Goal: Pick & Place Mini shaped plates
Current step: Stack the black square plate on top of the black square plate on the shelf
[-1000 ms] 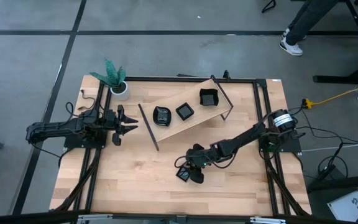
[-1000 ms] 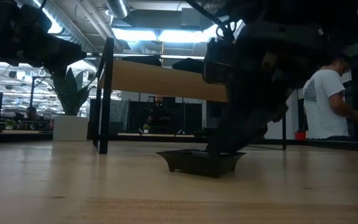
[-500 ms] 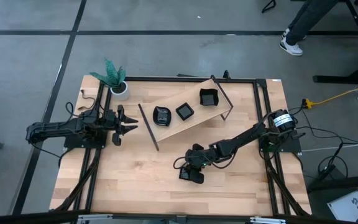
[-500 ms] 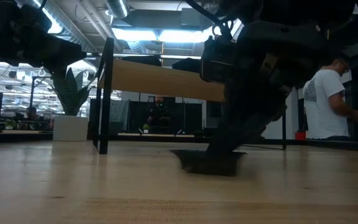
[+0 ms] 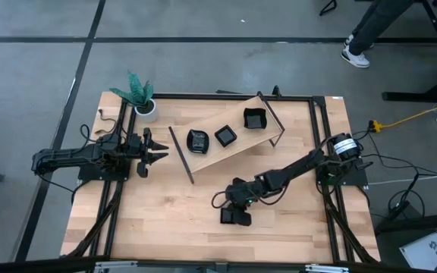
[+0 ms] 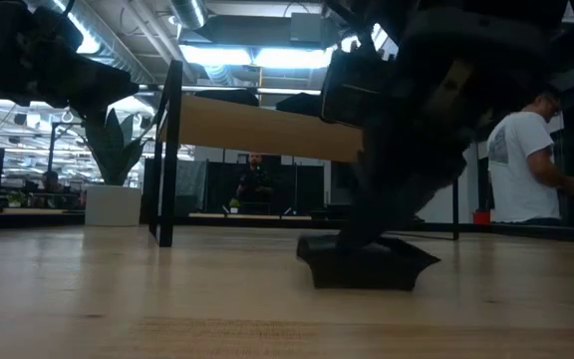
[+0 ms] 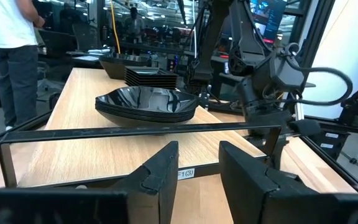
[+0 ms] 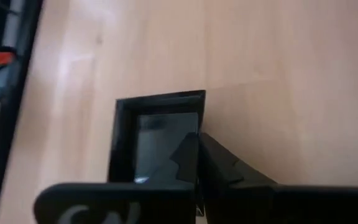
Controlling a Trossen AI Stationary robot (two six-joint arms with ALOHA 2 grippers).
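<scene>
Low in the frame's centre, my right gripper is clamped onto the rim of a square black plate resting on the wooden table. Higher up, three stacks of plates sit on a raised shelf. At left, my left gripper waits with jaws parted, holding nothing.
</scene>
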